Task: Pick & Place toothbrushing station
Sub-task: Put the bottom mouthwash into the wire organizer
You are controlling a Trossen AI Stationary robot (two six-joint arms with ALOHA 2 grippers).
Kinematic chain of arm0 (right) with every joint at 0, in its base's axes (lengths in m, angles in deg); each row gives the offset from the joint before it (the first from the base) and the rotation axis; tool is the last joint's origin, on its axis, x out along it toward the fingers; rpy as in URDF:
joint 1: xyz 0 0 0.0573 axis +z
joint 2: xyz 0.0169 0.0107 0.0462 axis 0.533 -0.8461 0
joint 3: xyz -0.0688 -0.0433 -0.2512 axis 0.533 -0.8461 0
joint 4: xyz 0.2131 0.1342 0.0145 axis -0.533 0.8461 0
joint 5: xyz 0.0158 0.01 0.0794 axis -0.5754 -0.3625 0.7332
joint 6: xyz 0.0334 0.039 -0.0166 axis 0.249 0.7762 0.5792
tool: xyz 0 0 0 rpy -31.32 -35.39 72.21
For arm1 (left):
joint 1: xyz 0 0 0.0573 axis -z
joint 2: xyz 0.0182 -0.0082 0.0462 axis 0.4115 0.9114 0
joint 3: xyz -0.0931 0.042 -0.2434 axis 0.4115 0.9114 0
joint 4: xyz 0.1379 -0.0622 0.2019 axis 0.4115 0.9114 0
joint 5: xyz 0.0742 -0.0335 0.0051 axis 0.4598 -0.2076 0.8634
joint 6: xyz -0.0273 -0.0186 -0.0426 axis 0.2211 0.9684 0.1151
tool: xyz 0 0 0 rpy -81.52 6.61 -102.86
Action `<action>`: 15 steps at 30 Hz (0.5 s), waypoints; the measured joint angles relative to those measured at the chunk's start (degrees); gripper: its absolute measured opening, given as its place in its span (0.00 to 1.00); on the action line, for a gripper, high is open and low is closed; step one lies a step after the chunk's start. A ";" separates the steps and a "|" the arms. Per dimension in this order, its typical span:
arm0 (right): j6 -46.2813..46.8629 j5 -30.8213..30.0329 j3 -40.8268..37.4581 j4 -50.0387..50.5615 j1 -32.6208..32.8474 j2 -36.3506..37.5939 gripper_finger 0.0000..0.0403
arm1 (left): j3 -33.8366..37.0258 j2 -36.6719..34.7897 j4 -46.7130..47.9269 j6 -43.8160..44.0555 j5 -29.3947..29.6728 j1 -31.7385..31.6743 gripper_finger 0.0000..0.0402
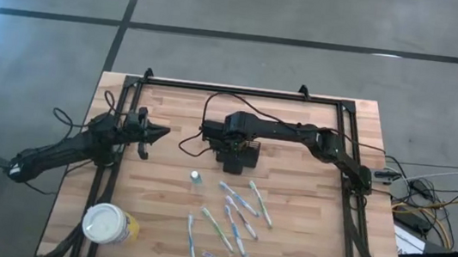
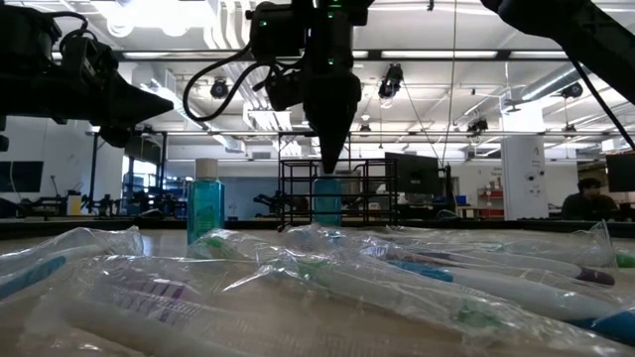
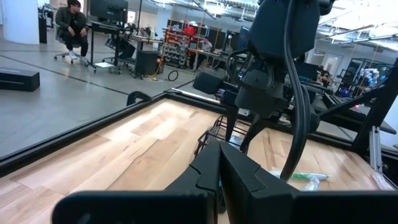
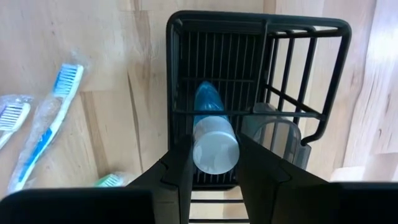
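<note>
- Toothbrushing station (image 1: 242, 152): black slatted holder standing on the wooden table (image 1: 179, 114), just far of centre, directly under the right gripper (image 1: 231, 146).
- Right arm reaches in from the right edge across the table, wrist bent so the gripper points straight down over the station.
- Right wrist view: the right gripper's fingers (image 4: 180, 171) stand slightly apart on either side of a blue bottle with a white cap (image 4: 211, 134), close to the cap; firm contact cannot be confirmed. The bottle stands upright in one compartment of the station (image 4: 311, 74); a clear cup (image 4: 273, 134) sits in the next compartment.
- Left gripper (image 1: 155, 135) hovers over the far-left part of the table, pointing right, clear of everything; the left wrist view shows its fingers (image 3: 239, 180) closed together, holding nothing.
- Low view: a second teal bottle (image 2: 204, 203) stands on the table left of the station; wrapped toothbrushes (image 2: 327, 278) fill the foreground.
- High view: toothbrushes (image 1: 231, 220) scattered over the near-centre table; a round white-lidded yellow cup (image 1: 107, 224) at the near left.
- Room: grey floor, open workshop with racks and ceiling lights; a seated person (image 3: 71, 28) shows far off.
</note>
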 joint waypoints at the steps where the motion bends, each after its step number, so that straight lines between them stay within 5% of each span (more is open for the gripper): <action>1: -0.19 0.00 0.00 -0.04 0.00 -0.01 0.23 | 0.00 0.00 0.00 0.00 -0.01 -0.01 0.03; 15: -0.05 0.22 -0.01 -0.53 -0.02 -0.23 0.39 | 0.00 -0.01 0.02 0.03 0.00 -0.01 0.03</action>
